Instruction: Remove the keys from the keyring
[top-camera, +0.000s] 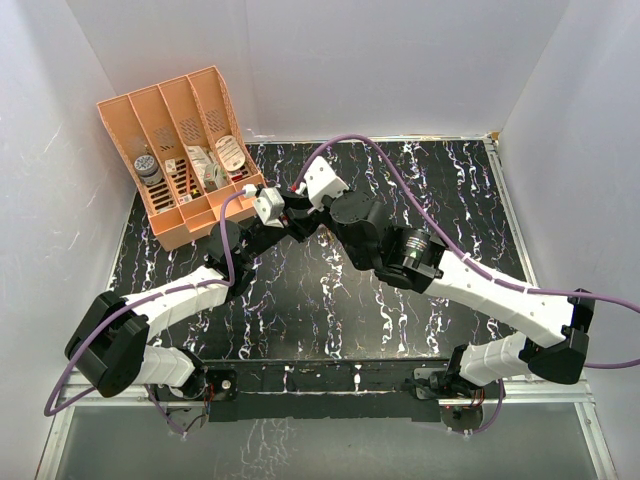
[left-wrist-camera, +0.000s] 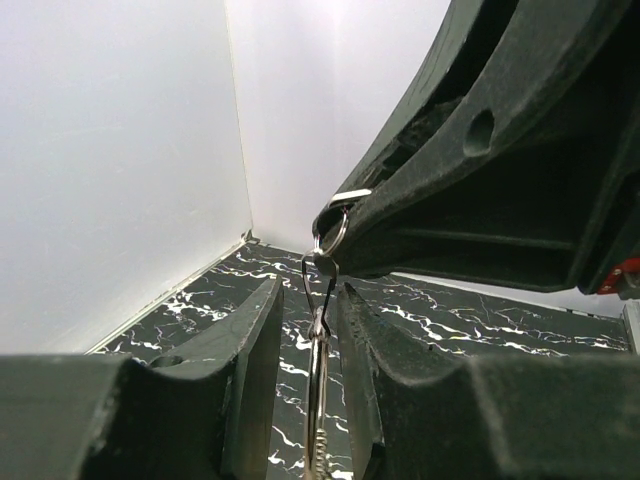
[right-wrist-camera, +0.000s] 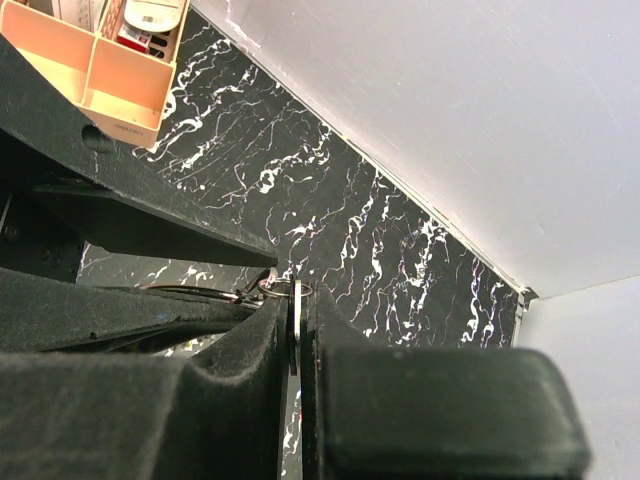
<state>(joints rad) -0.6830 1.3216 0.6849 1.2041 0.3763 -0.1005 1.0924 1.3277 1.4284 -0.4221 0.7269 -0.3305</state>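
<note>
Both grippers meet in mid-air above the table's middle. My left gripper is closing on the keyring, a thin silvery wire loop seen edge-on between its fingers; the jaws stand a little apart around it. The loop also shows in the right wrist view. A small silver ring links it to a flat key. My right gripper is shut tight on that key, a silvery and dark sliver between the pads. No yellow key head shows.
An orange divided organizer with small items stands at the table's back left, close to the grippers. White walls enclose the black marbled table on three sides.
</note>
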